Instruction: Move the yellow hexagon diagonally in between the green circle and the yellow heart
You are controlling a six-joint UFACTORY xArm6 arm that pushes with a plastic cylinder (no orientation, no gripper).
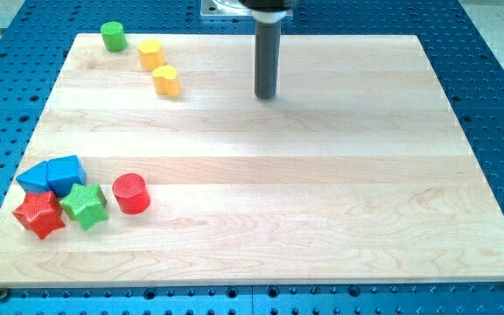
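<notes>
The green circle [113,36] stands at the board's top left. The yellow hexagon [150,54] sits just right of it and a little lower. The yellow heart [166,80] lies below and right of the hexagon, close to it. The three form a diagonal line running down to the right. My tip [266,95] rests on the board right of the yellow heart, well apart from all blocks.
At the view's bottom left a cluster sits together: two blue blocks [53,174], a red star [39,214], a green star [84,206] and a red circle [131,193]. The wooden board [322,201] lies on a blue perforated table.
</notes>
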